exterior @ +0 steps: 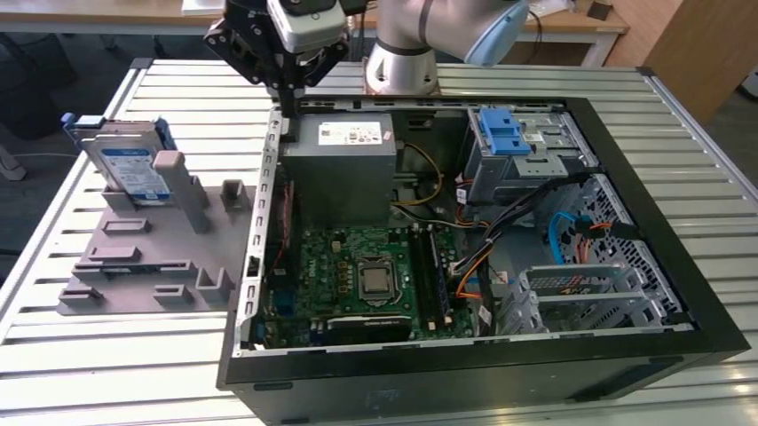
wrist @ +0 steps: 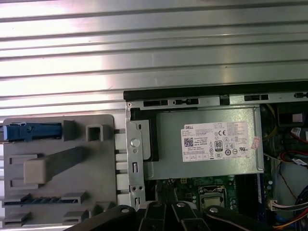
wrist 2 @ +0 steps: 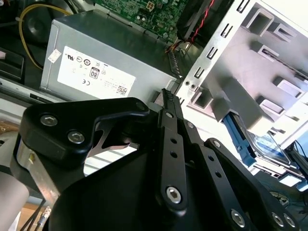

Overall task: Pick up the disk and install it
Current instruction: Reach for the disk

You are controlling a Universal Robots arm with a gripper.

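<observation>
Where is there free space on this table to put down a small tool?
Bare table slats lie between the grey fixture and the near edge, at the exterior view's left of the computer case; a narrower strip borders the case at the exterior view's right. Inside the case, cables and the power supply crowd it.

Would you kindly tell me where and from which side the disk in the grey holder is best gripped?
Likely its upper part, from above. The disk stands on edge in the grey holder, its top free and its lower end seated among the holder's posts, so a grip across its two flat faces should fit.
</observation>
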